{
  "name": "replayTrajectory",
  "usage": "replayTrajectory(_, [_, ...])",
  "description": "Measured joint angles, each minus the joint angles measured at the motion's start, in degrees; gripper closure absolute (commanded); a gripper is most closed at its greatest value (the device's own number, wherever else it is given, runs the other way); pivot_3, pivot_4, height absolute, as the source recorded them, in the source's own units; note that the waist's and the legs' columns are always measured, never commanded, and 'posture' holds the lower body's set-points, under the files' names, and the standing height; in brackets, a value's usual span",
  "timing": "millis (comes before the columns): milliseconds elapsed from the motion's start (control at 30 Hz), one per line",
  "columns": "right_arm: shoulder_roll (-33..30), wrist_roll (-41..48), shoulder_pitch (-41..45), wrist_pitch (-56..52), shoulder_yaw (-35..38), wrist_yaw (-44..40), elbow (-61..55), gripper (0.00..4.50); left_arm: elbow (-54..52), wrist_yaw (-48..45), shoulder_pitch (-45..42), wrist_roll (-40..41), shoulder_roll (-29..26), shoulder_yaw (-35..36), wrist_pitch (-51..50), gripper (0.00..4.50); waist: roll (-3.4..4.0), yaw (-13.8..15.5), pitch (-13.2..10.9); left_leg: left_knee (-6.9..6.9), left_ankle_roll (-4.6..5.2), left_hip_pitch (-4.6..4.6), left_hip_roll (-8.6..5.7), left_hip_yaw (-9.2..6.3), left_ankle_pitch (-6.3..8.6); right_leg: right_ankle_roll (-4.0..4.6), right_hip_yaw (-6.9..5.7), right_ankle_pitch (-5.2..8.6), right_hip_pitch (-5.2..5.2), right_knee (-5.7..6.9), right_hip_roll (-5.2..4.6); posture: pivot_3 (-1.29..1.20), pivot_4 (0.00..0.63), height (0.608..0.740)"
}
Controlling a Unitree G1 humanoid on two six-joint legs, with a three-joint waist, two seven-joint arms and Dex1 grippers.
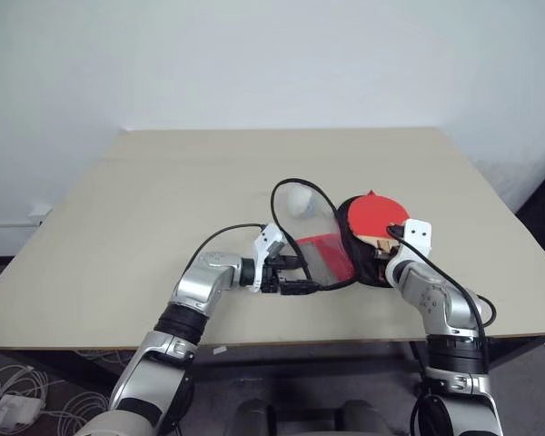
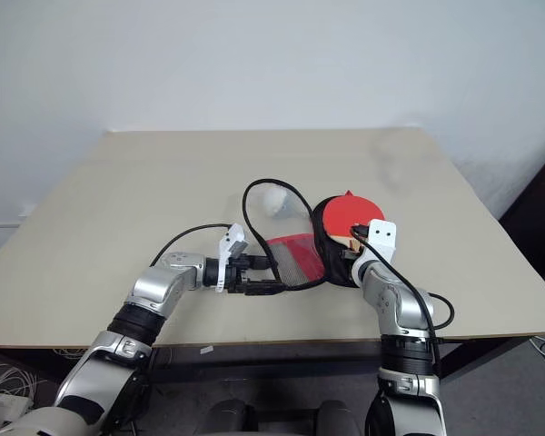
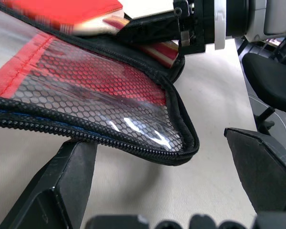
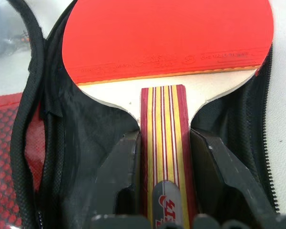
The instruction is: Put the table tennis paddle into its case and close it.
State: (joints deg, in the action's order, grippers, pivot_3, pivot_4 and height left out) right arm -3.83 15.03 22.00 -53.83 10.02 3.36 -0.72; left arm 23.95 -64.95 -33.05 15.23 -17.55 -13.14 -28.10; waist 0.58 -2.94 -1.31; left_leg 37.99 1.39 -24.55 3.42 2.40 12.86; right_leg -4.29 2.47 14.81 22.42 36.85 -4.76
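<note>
The paddle (image 4: 167, 43) lies red face up on the black half of the open case (image 1: 331, 259), near the bench's (image 1: 163, 200) front edge. Its striped wooden handle (image 4: 164, 138) points toward the robot and sits between the right fingers (image 4: 121, 176). These straddle the handle with a slight gap on at least one side; whether they press it cannot be told, so treat the grip as unconfirmed.

The case's clear flap, with red mesh and black zip rim, is folded out to the robot's left. The left gripper (image 3: 162, 191) has its fingers spread wide on either side of the flap's rounded corner (image 3: 181, 143), with nothing clamped. A small white ball (image 1: 298, 202) shows under or behind the far part of the clear flap.

Step in hand, as judged: seating the paddle fully in the black half before the flap is folded over.

To do it well:
- Keep the handle centred along the case's narrow end, so that no wood overhangs the zip line
- Release the handle only once the blade lies flat inside the rim
- Withdraw the right fingers straight back along the handle, to avoid dragging the paddle out
- Close the left fingers on the flap's rim, not on the clear film, which looks thin and slippery
- Fold the flap over in one arc, keeping the rims aligned for the zip

Risk: the black fabric may bunch under the blade
</note>
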Motion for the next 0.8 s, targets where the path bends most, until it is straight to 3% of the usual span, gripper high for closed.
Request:
replayTrajectory(133, [-0.5,0.2,0.0,-0.1,-0.4,-1.5,-0.2,0.2,1.2,-0.1,-0.9,-0.7,0.2,0.0,0.2,0.0,-0.02,0.0,0.0,0.03,0.0,0.02,0.0,-0.01,0.0,0.0,-0.01,0.0,-0.05,-0.01,0.0,0.0,0.0,0.728])
replayTrajectory(167, [-1.0,0.1,-0.1,0.0,-0.8,-1.9,-0.3,0.01,1.5,-0.1,-1.1,-0.8,0.3,0.0,0.4,0.0,-0.02,0.2,0.0,0.03,0.0,0.01,0.0,-0.01,0.0,0.0,-0.01,0.0,-0.05,-0.01,0.0,0.0,0.0,0.728])
replayTrajectory(367, [-11.3,0.8,-10.6,0.3,-3.2,-10.0,-12.9,0.01,2.7,-0.6,-2.0,-0.9,0.6,0.2,1.4,0.0,-0.05,0.4,0.0,0.02,0.0,-0.06,-0.07,-0.03,0.01,-0.04,-0.05,0.03,-0.02,-0.07,-0.08,0.0,0.0,0.728])
replayTrajectory(533, [-15.4,3.7,-16.2,3.1,6.2,-13.8,-20.6,0.01,5.9,-1.3,-3.9,-0.9,1.6,0.3,2.6,0.0,-0.1,0.3,-0.1,0.03,0.0,-0.03,-0.07,-0.05,0.01,-0.04,-0.05,0.04,-0.03,-0.06,-0.06,0.0,0.0,0.728])
replayTrajectory(800, [-16.5,8.0,-16.4,8.8,23.6,-12.9,-22.9,0.01,16.2,-2.4,-10.5,-1.5,4.3,0.8,7.8,0.0,-0.19,0.4,-0.1,0.04,0.01,-0.04,-0.08,-0.05,0.01,-0.04,-0.04,0.04,-0.06,-0.09,-0.06,0.0,0.0,0.728])
